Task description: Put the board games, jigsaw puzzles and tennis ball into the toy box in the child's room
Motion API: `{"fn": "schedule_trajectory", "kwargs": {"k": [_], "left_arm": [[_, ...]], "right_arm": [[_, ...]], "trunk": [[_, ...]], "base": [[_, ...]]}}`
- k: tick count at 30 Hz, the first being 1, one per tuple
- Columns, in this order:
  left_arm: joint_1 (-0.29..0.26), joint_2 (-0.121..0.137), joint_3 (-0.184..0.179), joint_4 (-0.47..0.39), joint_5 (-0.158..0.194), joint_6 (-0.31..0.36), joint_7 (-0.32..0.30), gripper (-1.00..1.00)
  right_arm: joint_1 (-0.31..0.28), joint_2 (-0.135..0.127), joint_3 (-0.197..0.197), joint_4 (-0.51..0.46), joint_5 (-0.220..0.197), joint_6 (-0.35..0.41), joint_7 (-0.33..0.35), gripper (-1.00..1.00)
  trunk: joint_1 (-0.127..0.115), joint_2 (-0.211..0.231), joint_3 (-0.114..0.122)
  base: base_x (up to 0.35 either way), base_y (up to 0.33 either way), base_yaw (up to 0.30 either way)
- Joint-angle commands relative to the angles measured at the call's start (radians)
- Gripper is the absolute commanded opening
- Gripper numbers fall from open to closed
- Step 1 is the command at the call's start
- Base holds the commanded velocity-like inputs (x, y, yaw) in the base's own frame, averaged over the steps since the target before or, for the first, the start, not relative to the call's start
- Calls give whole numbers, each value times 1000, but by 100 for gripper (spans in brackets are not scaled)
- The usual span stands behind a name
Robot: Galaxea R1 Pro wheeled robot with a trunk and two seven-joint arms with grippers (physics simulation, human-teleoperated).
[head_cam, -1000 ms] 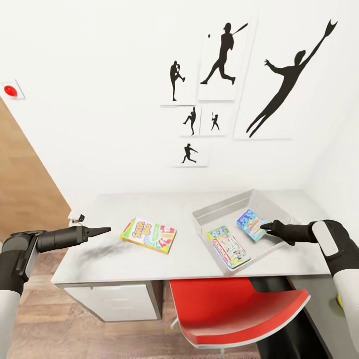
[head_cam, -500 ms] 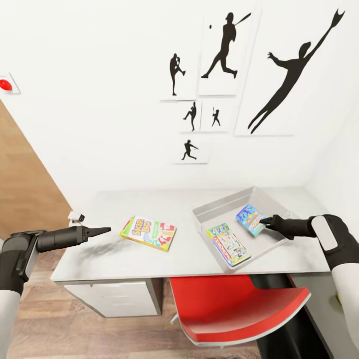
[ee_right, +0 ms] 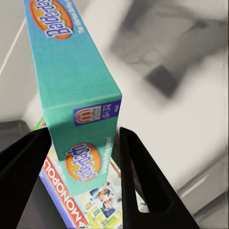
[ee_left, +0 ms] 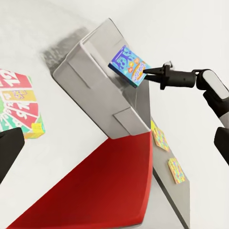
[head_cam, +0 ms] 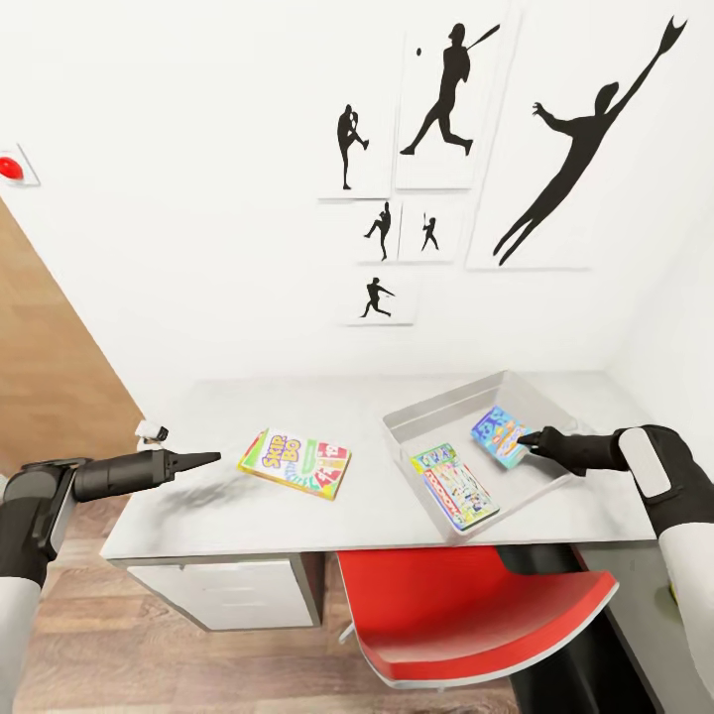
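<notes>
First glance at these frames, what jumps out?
The right tool pinches a blue Balderdash box over the grey toy box, where a Monopoly box already lies. A yellow-green-red board game sits alone on the table, near the left tool.

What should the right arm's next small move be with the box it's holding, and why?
Probably open the right gripper and let go. It holds the blue board game by its edge over the toy box, above the game already lying inside. Releasing here should drop it inside the rim. The yellow-green-red game on the table would come next.
</notes>
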Motion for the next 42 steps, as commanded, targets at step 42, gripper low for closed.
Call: {"fn": "schedule_trajectory", "kwargs": {"k": [42], "left_arm": [[-1,0,0,0,-2,11,-5,100]], "right_arm": [[-22,4,3,3,6,5,-41,-100]], "trunk": [[1,-2,-25]], "base": [[0,0,0]]}}
